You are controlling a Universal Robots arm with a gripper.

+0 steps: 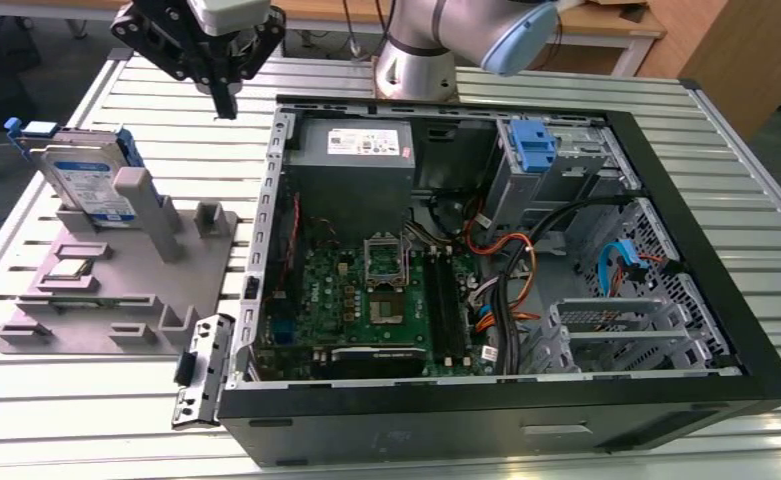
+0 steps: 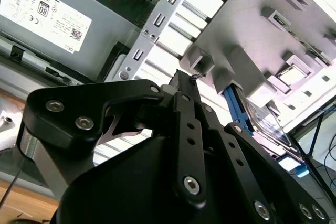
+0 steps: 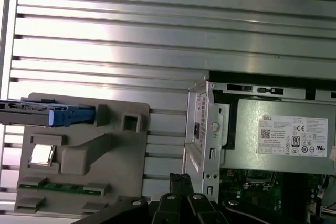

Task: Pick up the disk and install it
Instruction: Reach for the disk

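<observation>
One gripper (image 1: 225,110), fingers (image 1: 225,92) apparently pressed together, empty, above table (image 1: 710,150) beside case (image 1: 470,420) | disk (image 1: 90,185) upright in grey fixture (image 1: 123,295), well apart | approach: spread fingers wide, centre over disk's top edge, descend square.

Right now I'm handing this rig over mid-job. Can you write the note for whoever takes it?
Gripper: jaws shut, empty, hanging over the table between holder and case, touching nothing.
Disk: upright on edge in the grey holder, to the exterior view's left of the open case.
Done: nothing that shows; the disk is not yet picked up.
Left: the pickup, then the install in the case.
</observation>
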